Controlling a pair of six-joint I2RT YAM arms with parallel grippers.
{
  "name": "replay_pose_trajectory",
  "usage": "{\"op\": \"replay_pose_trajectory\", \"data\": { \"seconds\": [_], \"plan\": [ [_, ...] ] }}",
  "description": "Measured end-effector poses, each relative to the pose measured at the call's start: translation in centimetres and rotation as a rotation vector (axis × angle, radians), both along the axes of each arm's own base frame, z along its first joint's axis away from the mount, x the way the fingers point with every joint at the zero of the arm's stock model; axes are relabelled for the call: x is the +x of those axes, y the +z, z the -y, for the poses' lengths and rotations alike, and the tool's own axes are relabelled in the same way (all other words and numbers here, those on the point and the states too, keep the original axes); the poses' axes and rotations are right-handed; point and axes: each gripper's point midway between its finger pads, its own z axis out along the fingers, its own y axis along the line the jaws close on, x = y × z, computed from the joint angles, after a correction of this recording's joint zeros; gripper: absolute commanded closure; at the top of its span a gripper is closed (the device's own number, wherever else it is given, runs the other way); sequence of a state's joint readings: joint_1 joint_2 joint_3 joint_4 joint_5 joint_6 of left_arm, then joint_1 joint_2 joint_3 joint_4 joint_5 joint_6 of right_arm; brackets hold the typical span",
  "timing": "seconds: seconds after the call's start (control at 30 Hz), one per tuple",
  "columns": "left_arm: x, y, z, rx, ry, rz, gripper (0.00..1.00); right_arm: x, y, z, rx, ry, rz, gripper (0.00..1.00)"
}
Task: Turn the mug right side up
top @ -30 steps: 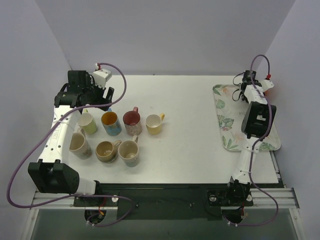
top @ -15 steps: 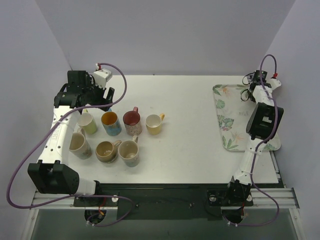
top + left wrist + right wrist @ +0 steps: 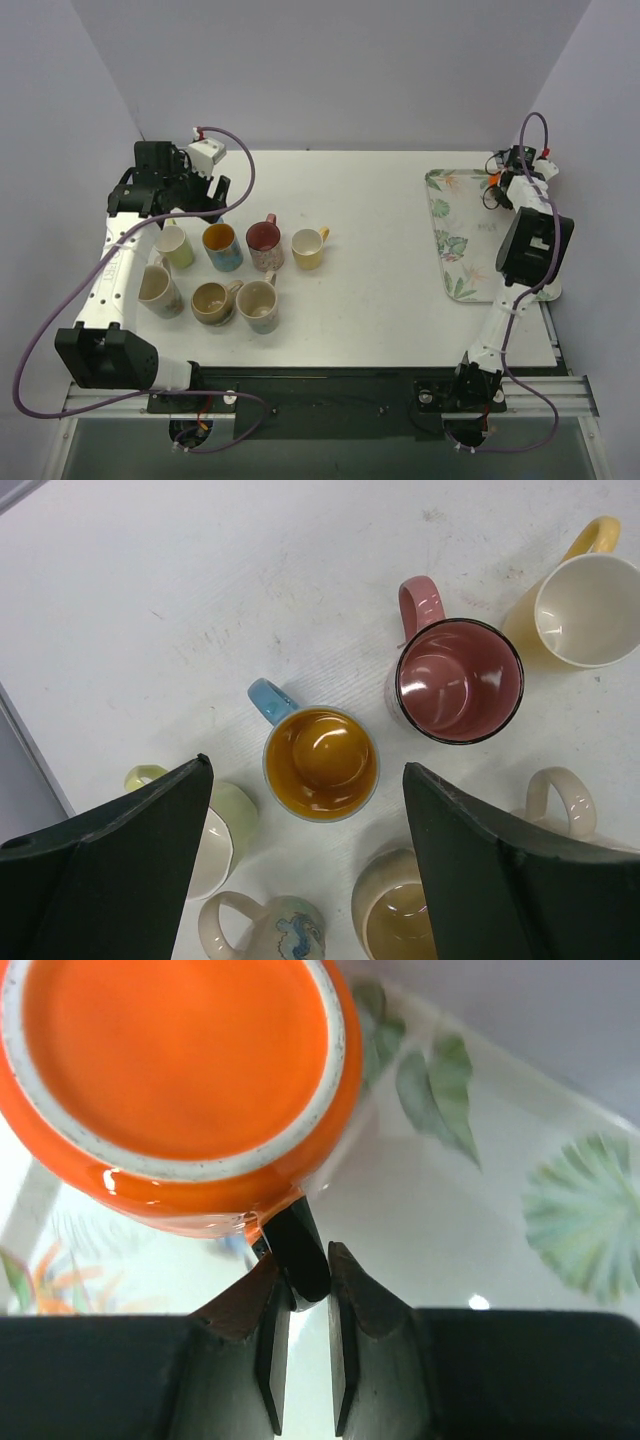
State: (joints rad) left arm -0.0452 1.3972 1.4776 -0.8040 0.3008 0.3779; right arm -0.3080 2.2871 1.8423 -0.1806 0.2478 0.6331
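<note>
An orange mug with a black handle fills the top left of the right wrist view, its flat base facing the camera. My right gripper is shut on the black handle, holding the mug over the leaf-patterned tray. In the top view the right gripper is at the tray's far end, with a speck of orange beside it. My left gripper is open and empty, high above the blue mug with the amber inside.
Several upright mugs stand at the left of the table: pink, yellow, blue, pale green and three cream ones in front. The pale grey wall is close behind the tray.
My right arm has moved slightly right and a little toward the front, keeping the gripper over the tray's far end. The left arm and the mugs have not moved.
</note>
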Motion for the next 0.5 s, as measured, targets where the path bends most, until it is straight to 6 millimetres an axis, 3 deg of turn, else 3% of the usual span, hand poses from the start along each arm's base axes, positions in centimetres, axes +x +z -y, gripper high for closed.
{"op": "replay_pose_trajectory", "data": {
  "seconds": [0.13, 0.3, 0.5],
  "plan": [
    [-0.3, 0.6, 0.6, -0.003, -0.03, 0.019, 0.09, -3.6, 1.3, -3.0, 0.075, 0.06, -0.011, 1.0],
    [-1.6, 1.3, 3.1, 0.011, -0.138, 0.043, 0.07, -7.3, 4.9, -6.5, 0.136, 0.093, 0.065, 1.0],
    [-4.7, 1.7, 9.0, 0.032, -0.357, 0.058, 0.05, -7.9, 9.0, -9.9, 0.154, 0.161, 0.153, 1.0]
  ]
}}
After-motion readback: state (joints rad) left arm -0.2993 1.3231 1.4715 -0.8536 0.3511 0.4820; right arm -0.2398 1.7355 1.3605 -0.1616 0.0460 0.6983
